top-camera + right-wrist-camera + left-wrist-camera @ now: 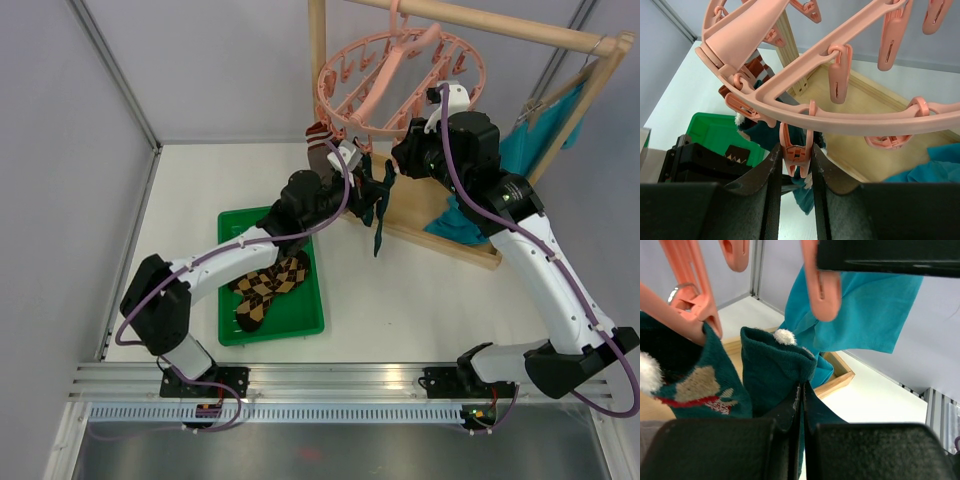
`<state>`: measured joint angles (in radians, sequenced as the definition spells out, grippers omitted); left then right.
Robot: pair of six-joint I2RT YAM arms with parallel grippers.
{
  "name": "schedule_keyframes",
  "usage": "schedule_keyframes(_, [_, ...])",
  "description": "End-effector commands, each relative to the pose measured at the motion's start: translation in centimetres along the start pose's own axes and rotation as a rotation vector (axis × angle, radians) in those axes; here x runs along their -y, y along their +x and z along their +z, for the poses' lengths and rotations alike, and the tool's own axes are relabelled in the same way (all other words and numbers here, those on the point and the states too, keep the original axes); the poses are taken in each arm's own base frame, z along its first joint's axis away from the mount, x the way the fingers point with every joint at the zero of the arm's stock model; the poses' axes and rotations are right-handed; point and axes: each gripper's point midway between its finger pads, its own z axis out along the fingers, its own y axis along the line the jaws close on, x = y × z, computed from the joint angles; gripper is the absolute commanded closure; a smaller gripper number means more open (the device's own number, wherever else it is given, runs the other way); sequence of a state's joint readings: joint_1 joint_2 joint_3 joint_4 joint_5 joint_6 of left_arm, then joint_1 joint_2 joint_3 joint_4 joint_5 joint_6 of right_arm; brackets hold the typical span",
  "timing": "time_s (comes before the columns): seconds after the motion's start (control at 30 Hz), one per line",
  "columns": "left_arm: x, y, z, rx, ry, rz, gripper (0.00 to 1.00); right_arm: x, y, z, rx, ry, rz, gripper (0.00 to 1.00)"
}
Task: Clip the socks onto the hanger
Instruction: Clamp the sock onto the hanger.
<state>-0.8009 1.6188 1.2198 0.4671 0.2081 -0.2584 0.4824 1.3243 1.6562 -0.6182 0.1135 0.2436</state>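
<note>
Teal sock (772,370): cuff upright under the ring's 6 o'clock edge, the rest dangling.
Second teal sock (690,385): clipped just beside it, at 9 o'clock in the left wrist view.
Hanger (400,80): hooked on the wooden rail (480,25), at the table's 12 o'clock.
Left gripper (801,407): narrow, pinching the teal sock's cuff.
Right gripper (794,167): narrow, fingers clamping one peg (796,152).
Striped-cuff sock (320,140): hangs at the ring's 8 o'clock.
Argyle socks (270,285): lie in the green tray (228,330), at 8 o'clock.
Bright teal cloth (530,140): on the frame, at 2 o'clock.
</note>
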Motion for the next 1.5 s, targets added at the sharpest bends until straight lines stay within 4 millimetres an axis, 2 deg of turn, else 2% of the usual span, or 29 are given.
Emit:
schedule_keyframes(0.0, [1.8,-4.8,-1.0,0.165,0.034,0.108,0.98,0.4,0.2,0.0,-0.015,0.030,0.012,1.00])
schedule_keyframes(0.07, [2.0,-4.2,-1.2,0.171,0.042,0.124,0.98,0.5,0.3,0.0,-0.014,0.038,0.011,1.00])
schedule_keyframes(0.27, [2.3,-4.3,-1.8,0.252,0.025,0.231,0.98,0.6,0.6,0.2,-0.020,0.044,0.007,1.00])
schedule_keyframes(0.5, [2.9,-4.1,-1.3,0.261,-0.021,0.358,0.98,0.5,0.4,0.8,-0.026,0.041,0.000,1.00])
schedule_keyframes(1.2, [3.3,-4.1,0.4,0.226,-0.006,0.369,0.98,0.5,0.8,1.5,-0.037,0.047,-0.001,1.00])
schedule_keyframes(1.47, [3.2,-3.1,0.5,0.201,-0.001,0.355,0.98,0.6,0.2,1.2,-0.025,0.050,-0.001,1.00])
